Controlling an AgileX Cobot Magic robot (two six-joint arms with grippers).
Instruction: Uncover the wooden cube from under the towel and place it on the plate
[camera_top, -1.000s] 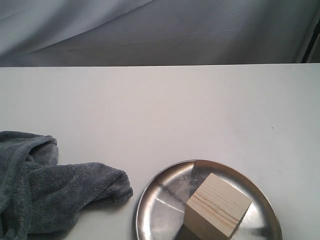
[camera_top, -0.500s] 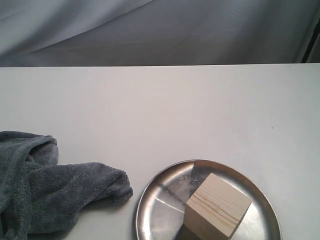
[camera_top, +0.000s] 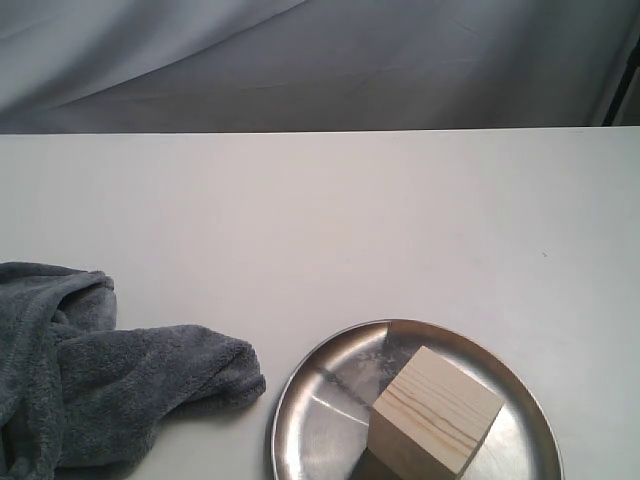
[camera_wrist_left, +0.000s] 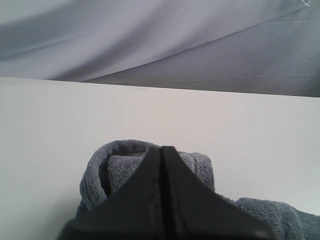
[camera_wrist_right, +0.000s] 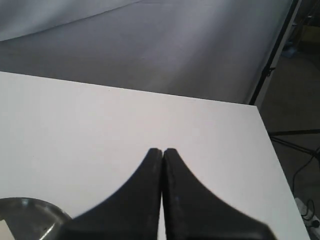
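Note:
The pale wooden cube (camera_top: 436, 412) rests uncovered on the shiny steel plate (camera_top: 312, 408) at the table's front, right of centre. The dark grey-blue towel (camera_top: 90, 380) lies bunched at the front left, apart from the plate. Neither gripper appears in the exterior view. In the left wrist view my left gripper (camera_wrist_left: 162, 148) is shut with nothing in it, held above the crumpled towel (camera_wrist_left: 116, 167). In the right wrist view my right gripper (camera_wrist_right: 162, 150) is shut and empty over the bare table; the plate's rim (camera_wrist_right: 35, 206) shows at the frame's corner.
The white table (camera_top: 320, 220) runs back to a grey cloth backdrop (camera_top: 320, 60). The table's right edge (camera_wrist_right: 272, 160) drops off beside a dark stand pole (camera_wrist_right: 272, 55) and the floor.

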